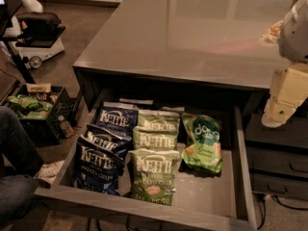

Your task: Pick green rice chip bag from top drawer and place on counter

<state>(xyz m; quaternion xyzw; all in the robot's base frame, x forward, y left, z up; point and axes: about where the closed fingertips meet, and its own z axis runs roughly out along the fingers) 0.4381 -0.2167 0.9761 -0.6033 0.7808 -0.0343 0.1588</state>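
**Top drawer** [243, 177]: wide, shallow, dark grey-brown, with low sides. It stands pulled open below the front edge of the counter. It holds seven snack bags.

**Green rice chip bag** [202, 142]: bright green and crinkly, with a dark-green round patch and white lettering. It lies flat in the right half of the drawer, just beside the olive column and apart from the right wall. Nothing touches it from above.

**Olive-green Kettle bags** [154, 139]: three bags in a column at the drawer's middle, overlapping front to back.

**Blue Kettle bags** [108, 141]: three bags in a column on the left, overlapping and leaning toward the left wall.

**Counter** [192, 32]: large, flat, glossy grey-brown top with a dark edge. It shows pale reflections.

**Gripper** [275, 117]: a cream-coloured end piece on the arm at the right border. It hangs above the cabinet to the right of the drawer, outside the drawer's right wall and well apart from the green rice chip bag. It holds nothing visible. It is open.

**Lower drawers** [276, 162]: narrower dark fronts with slot handles, stacked below the gripper.

**Black crate** [45, 121]: sits on the floor to the left of the drawer and contains green packets.

**Person's leg** [14, 177]: in dark trousers at the lower left, with a white shoe [50, 171] near the drawer's front left corner.
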